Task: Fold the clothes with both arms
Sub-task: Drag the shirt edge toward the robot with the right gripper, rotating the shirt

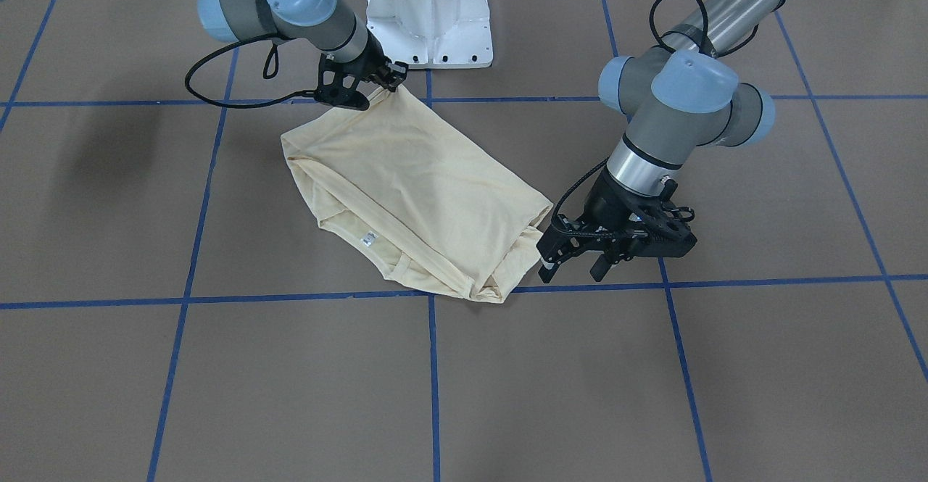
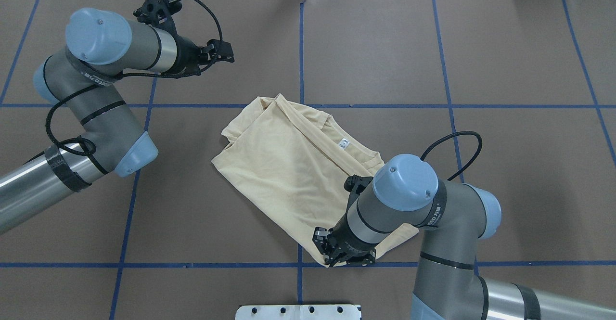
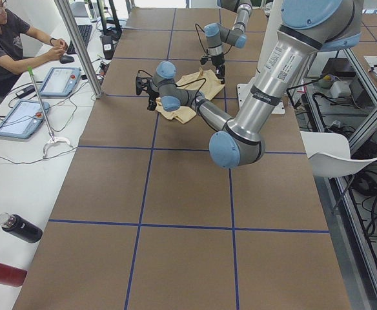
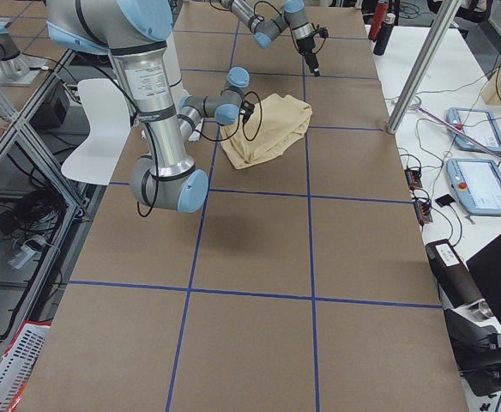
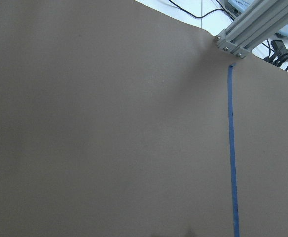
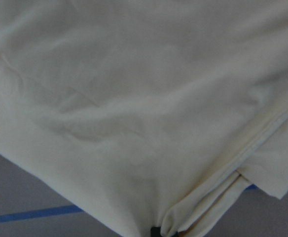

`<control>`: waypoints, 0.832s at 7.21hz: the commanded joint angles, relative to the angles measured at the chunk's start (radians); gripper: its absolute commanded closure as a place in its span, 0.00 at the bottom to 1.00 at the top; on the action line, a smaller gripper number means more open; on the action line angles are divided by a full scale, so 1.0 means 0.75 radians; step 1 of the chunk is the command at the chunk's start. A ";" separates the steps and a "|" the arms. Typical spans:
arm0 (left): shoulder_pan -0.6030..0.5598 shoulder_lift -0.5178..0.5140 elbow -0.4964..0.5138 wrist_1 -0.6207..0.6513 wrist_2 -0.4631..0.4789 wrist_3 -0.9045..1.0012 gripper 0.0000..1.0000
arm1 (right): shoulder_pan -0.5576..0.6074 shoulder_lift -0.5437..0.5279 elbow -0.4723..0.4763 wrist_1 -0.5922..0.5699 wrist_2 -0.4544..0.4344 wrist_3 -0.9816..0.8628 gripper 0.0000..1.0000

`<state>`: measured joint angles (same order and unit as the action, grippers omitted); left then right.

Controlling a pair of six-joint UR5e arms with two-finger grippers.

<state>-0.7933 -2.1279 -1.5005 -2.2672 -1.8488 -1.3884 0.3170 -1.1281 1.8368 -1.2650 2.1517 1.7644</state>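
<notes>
Working mid-fold, by the look of it, on a shirt (image 1: pixel 413 192) lying folded at the centre of the desk (image 1: pixel 652 395), plain side up, neck tag (image 1: pixel 369 238) showing near its lower edge in the front view.

Gripping the shirt's top corner in the right tool (image 1: pixel 386 82), closed on a small peak of cloth drawn up off the desk. Seeing through the right wrist camera mostly cloth, gathering to a point at the bottom edge. Hanging the left tool (image 1: pixel 571 272) open and empty, fingers (image 1: pixel 545 272) spread. Appearing just beside the shirt's right corner in the front view yet well apart at upper left in the overhead view, so probably hovering high. Seeing mostly bare desk through the left wrist camera.

Doing this well, as a judgement:
- lifting the held corner only enough to clear the layers beneath
- carrying it across in a smooth arc without dragging the whole stack
- bringing the left tool down to a matching corner first, for moving both together and landing the edge straight

Reaching in with the right arm (image 1: pixel 290 3) from the upper left of the front view, wrist bent down, tool slanting toward the corner. Coming in with the left arm (image 1: pixel 681 105) from the upper right, last link dropping steeply, tool pointing toward the lower left
</notes>
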 commanded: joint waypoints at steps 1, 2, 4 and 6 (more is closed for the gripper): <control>-0.002 0.000 -0.002 0.000 0.001 0.000 0.00 | -0.083 0.042 0.001 0.009 0.003 0.112 1.00; -0.002 0.000 -0.002 0.000 0.001 0.000 0.00 | -0.089 0.048 -0.001 0.009 0.009 0.149 0.53; 0.000 0.002 -0.002 0.000 0.001 0.000 0.00 | -0.077 0.038 -0.001 0.009 -0.020 0.151 0.00; 0.002 0.002 -0.014 -0.002 -0.004 0.000 0.00 | 0.072 0.031 0.046 0.010 -0.052 0.135 0.00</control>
<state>-0.7922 -2.1258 -1.5050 -2.2676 -1.8499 -1.3882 0.3097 -1.1031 1.8564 -1.2572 2.1295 1.8716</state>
